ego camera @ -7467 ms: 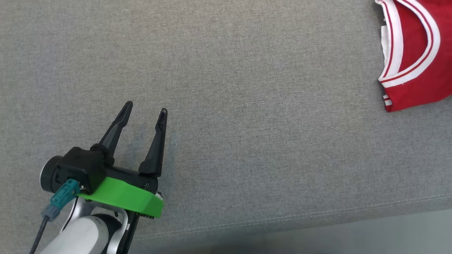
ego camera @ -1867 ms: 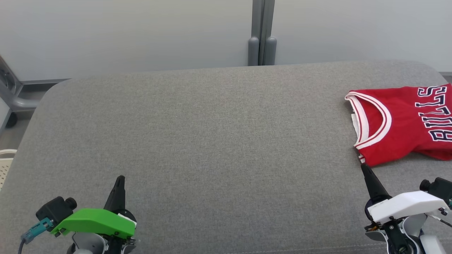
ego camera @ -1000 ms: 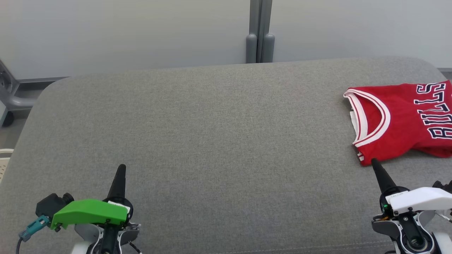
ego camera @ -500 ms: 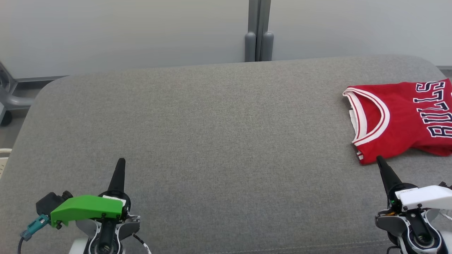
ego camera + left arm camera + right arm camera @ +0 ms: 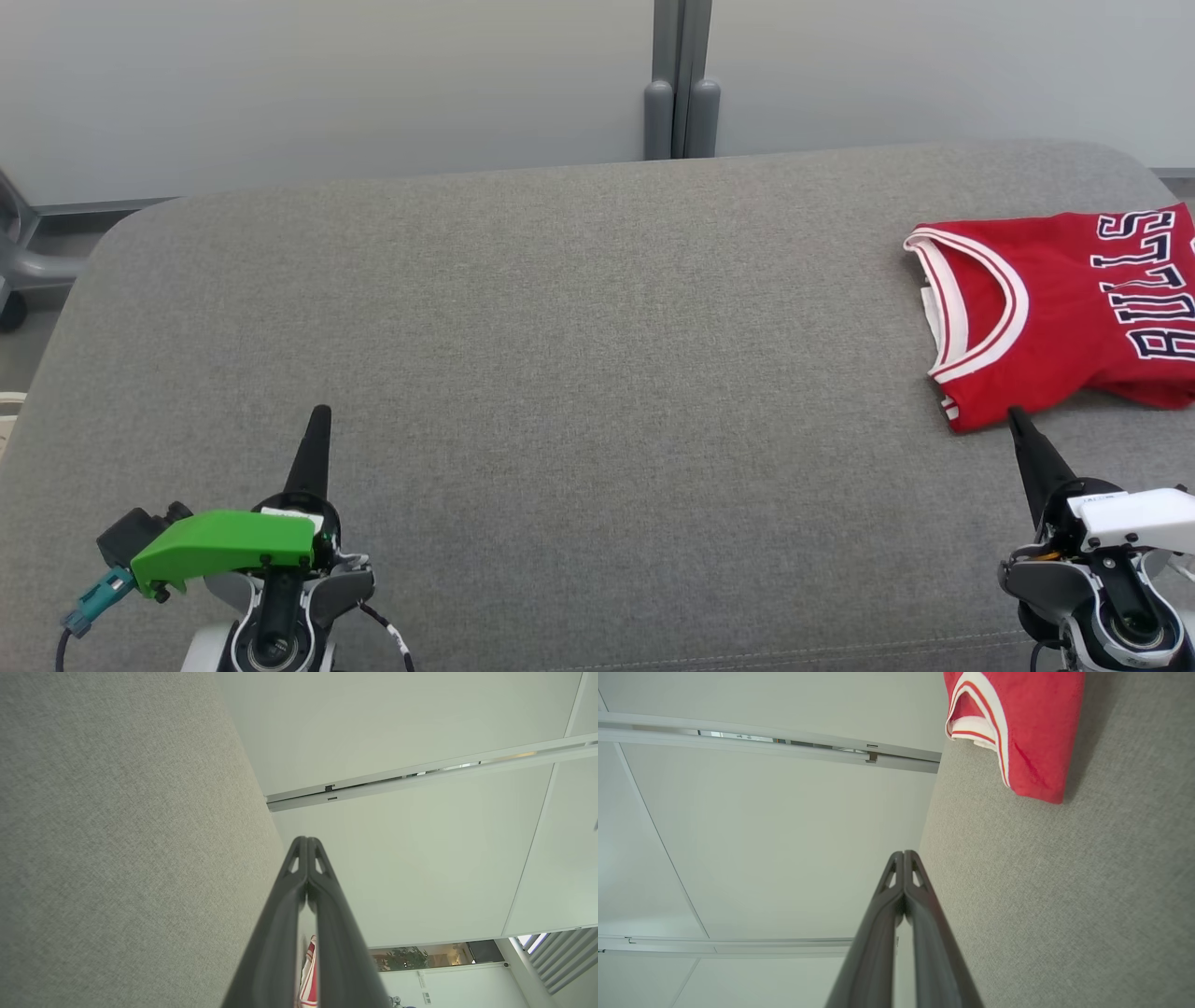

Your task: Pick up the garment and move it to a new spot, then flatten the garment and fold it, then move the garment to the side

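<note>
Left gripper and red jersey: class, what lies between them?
Bare grey cushion alone lies between the left gripper and the red jersey, as the head view shows.

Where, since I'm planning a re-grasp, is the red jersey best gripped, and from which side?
Probably the near left corner of the red jersey, where folded layers stack, approached from the robot's side by the right gripper once its shut jaws open. It lies flat on the grey cushion, and that corner is nearest.

Grey fabric-covered tabletop (image 5: 597, 373) with rounded corners; a folded red Bulls jersey (image 5: 1074, 373) lies flat near its right edge, neckline leftward.
</note>
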Tool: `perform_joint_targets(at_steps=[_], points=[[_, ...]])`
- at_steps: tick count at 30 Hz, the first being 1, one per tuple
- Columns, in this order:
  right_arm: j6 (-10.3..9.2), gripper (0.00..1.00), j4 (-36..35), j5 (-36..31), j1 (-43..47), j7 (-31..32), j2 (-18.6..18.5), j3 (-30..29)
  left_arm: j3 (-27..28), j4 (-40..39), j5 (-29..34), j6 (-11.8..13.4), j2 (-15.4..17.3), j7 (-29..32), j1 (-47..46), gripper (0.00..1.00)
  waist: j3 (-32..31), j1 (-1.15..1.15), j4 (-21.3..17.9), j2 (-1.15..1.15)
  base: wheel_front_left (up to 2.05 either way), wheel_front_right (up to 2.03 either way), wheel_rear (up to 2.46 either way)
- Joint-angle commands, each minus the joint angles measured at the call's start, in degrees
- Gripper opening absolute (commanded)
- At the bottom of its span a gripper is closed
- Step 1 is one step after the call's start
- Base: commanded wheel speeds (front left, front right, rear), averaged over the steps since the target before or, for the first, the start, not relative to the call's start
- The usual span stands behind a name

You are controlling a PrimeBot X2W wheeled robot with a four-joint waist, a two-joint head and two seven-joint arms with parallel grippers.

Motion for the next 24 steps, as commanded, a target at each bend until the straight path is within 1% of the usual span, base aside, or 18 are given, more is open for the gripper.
perform_joint_targets(at_steps=[1, 24], points=[[0.02, 0.0, 0.3, 2.0, -1.3, 0.4, -0.4, -0.6, 1.0, 0.3, -1.6, -1.0, -0.5, 0.4, -1.4, 0.0, 0.1, 0.0, -0.1, 0.0, 0.0, 0.0, 0.0], [0.02, 0.0, 2.4, 10.2, -2.4, 1.5, -0.6, -2.6, 4.2, 2.5, -6.8, -4.1, -3.5, 1.7, -2.8, 0.0, 0.6, 0.0, -0.4, 0.0, 0.0, 0.0, 0.0]])
